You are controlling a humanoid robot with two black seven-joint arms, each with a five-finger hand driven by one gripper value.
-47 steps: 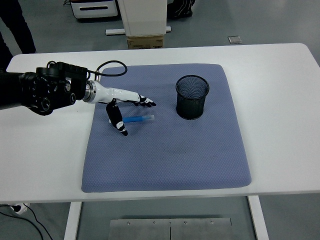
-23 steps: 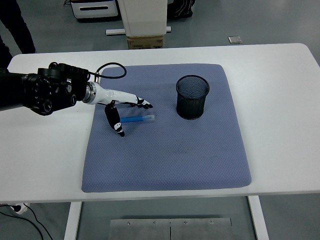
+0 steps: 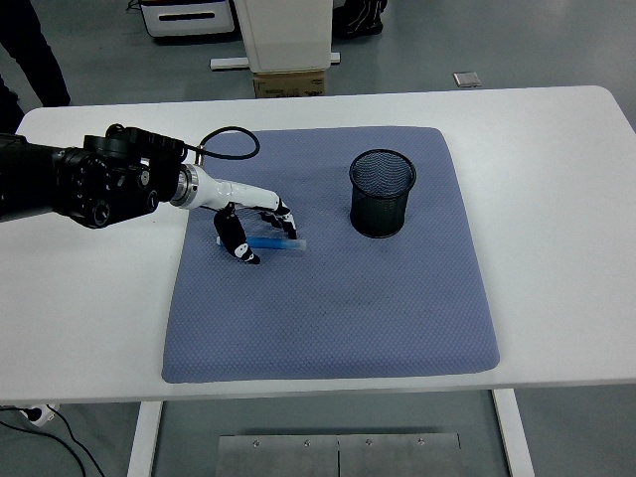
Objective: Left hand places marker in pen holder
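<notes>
A blue marker (image 3: 279, 243) lies on the blue-grey mat (image 3: 328, 318), left of centre. My left hand (image 3: 256, 231) reaches in from the left and is down on the marker. Its fingers (image 3: 284, 223) curl over the far side and the thumb (image 3: 238, 248) presses at the near side, so the hand closes on the marker, which is still low on the mat. The black mesh pen holder (image 3: 382, 193) stands upright on the mat, about a hand's length to the right of the marker, with nothing visible inside. The right arm is out of view.
The mat covers the middle of the white table (image 3: 556, 199). A black cable (image 3: 227, 139) loops above my left wrist. A person's dark legs (image 3: 35, 50) show at the top left, beyond the table. A white pedestal and a cardboard box (image 3: 288, 60) stand behind the far edge.
The left hand has lowered onto the marker and its fingers have curled from spread to closed around it. The marker has shifted slightly. The pen holder has not moved.
</notes>
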